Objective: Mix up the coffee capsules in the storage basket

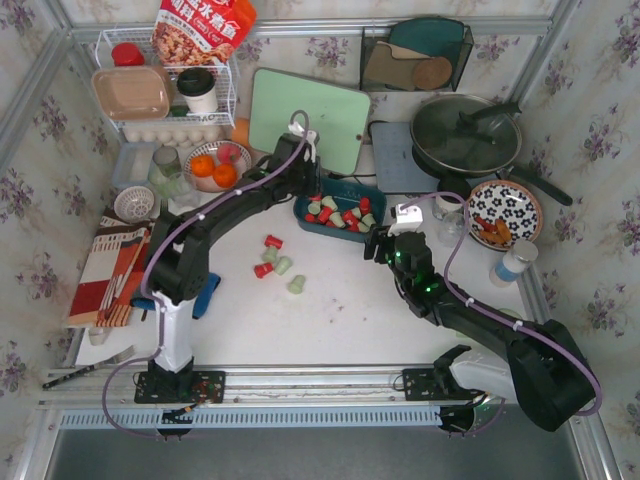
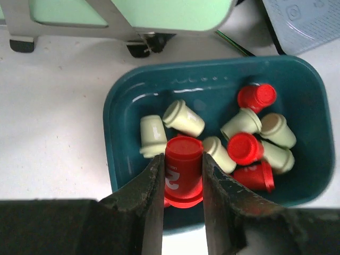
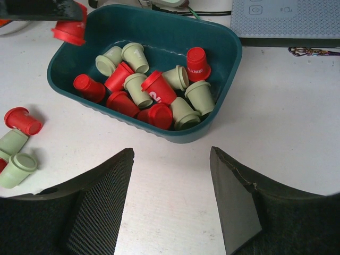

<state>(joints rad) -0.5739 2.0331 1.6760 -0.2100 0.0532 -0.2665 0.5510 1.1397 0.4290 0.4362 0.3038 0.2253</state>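
The teal storage basket (image 1: 377, 191) sits at the table's middle back and holds several red and pale green coffee capsules (image 3: 159, 87). My left gripper (image 2: 182, 159) is shut on a red capsule (image 2: 183, 172), held just above the basket's (image 2: 114, 106) left end. The held capsule also shows in the right wrist view (image 3: 69, 33). Several loose capsules lie on the table left of the basket, red (image 1: 272, 241) and green (image 1: 296, 284); some show in the right wrist view (image 3: 21, 120). My right gripper (image 3: 171, 154) is open and empty above the table, just in front of the basket (image 3: 228, 53).
A green cutting board (image 1: 310, 115) stands right behind the basket. A grey mat (image 1: 400, 160), a lidded pan (image 1: 465, 135) and a patterned plate (image 1: 505, 212) are at the right. A bowl of oranges (image 1: 215, 165), a white wire rack (image 1: 165, 90) and a striped cloth (image 1: 110, 270) are at the left.
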